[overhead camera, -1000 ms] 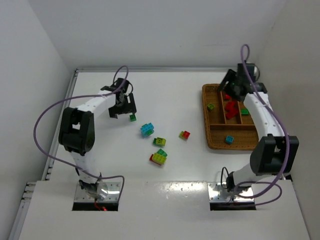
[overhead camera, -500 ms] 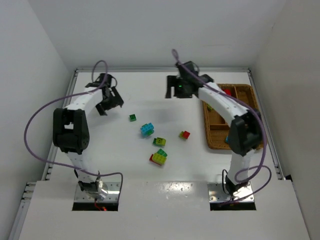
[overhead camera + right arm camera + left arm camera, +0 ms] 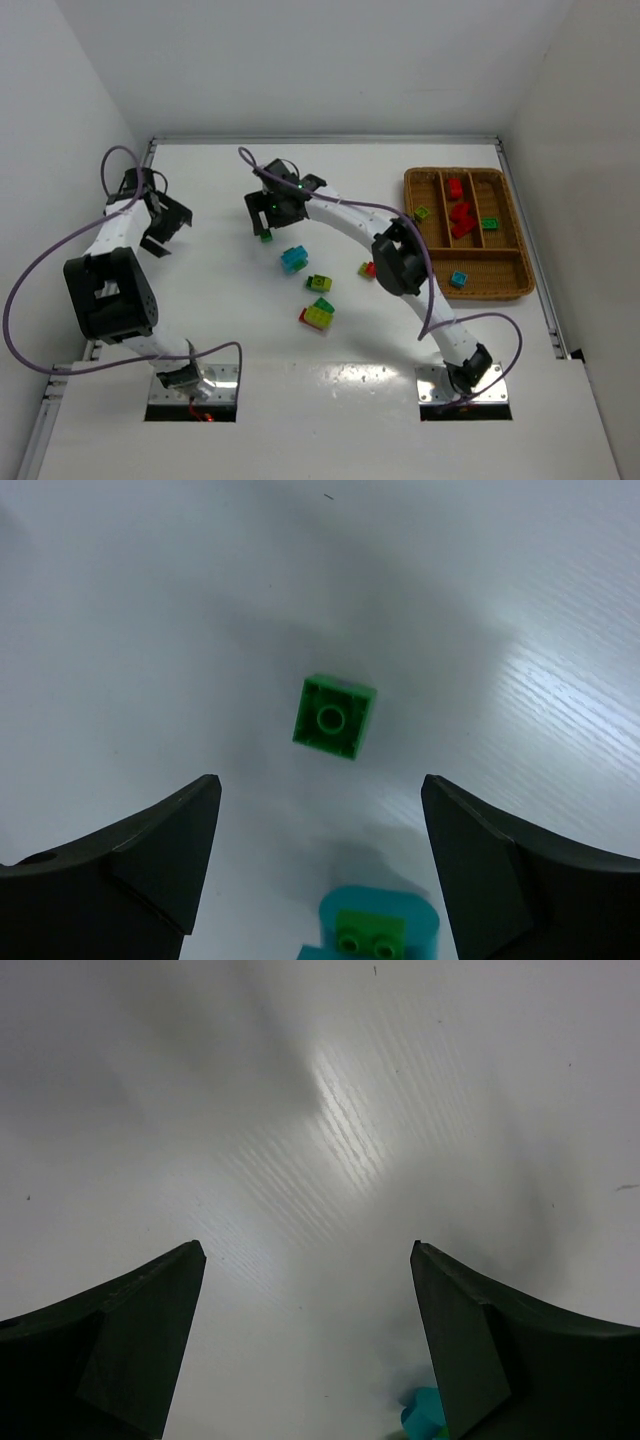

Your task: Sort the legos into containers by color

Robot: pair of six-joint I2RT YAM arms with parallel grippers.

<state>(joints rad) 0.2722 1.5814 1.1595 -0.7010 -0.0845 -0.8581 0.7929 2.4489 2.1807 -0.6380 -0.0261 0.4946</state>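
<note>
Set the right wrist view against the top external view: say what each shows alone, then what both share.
Right wrist only: the hollow underside of the small green brick, framed by the open right gripper. Top external only: the wicker tray, the left gripper, a mixed-colour stack. Both: that green brick and the cyan brick near it.

Green lego (image 3: 334, 717) between spread tool (image 3: 320, 805) fingers (image 3: 150, 850), untouched.
</note>
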